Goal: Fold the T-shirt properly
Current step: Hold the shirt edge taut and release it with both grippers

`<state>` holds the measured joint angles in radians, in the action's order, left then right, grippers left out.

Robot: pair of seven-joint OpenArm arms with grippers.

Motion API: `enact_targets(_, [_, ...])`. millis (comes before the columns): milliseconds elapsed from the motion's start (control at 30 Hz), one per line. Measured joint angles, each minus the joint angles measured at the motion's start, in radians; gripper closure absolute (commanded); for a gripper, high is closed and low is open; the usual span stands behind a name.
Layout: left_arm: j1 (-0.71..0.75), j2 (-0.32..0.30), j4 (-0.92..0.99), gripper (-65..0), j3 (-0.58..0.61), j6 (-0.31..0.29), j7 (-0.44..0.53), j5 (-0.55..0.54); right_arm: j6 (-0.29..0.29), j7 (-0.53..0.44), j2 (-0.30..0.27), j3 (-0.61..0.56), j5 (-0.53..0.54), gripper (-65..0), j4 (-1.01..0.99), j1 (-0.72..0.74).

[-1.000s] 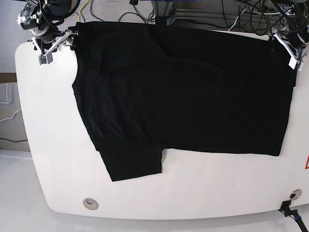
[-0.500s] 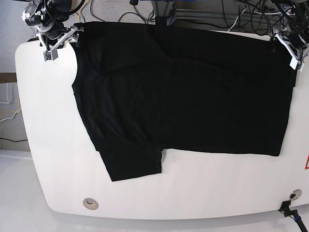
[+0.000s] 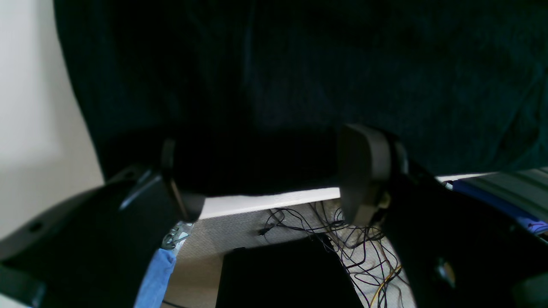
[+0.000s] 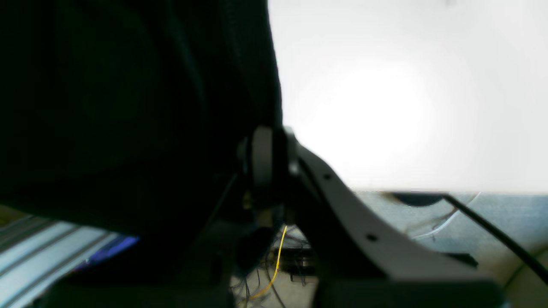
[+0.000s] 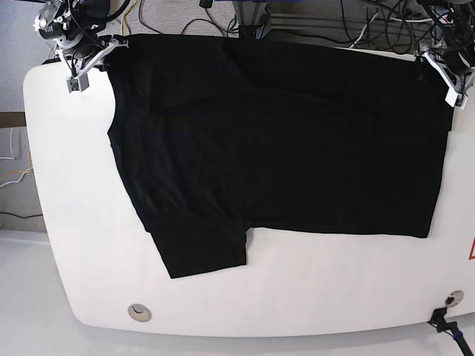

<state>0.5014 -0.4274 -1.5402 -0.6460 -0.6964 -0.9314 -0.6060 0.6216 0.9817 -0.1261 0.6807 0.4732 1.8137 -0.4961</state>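
Even overhead light, wrist views dim and blurred, white tabletop [image 4: 385,107] overexposed

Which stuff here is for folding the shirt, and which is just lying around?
For the job:
- T-shirt
- right gripper, at the shirt's corner
- left gripper, at the other corner

Just there:
- white table
- cables behind the table
- round fitting in the tabletop

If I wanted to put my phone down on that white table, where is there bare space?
The table is bare in a strip beside the T-shirt on the base view's left, and in a band along the near edge below its hem and sleeve. The far edge is crowded by both pincers and cables.
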Motion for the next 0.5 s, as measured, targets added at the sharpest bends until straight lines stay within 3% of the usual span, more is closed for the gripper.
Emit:
enact_targets(267, [0.0,0.0,0.0,-42.7,0.0,0.0,0.0,0.0,0.011,-0.038,-0.085,0.003,0.043,0.0,-0.187,0.127])
enact_targets(500, [0.003,0.001,0.0,-42.7,0.0,0.0,0.0,0.0,0.011,-0.045,-0.115,0.003,0.047,0.0,-0.224,0.154])
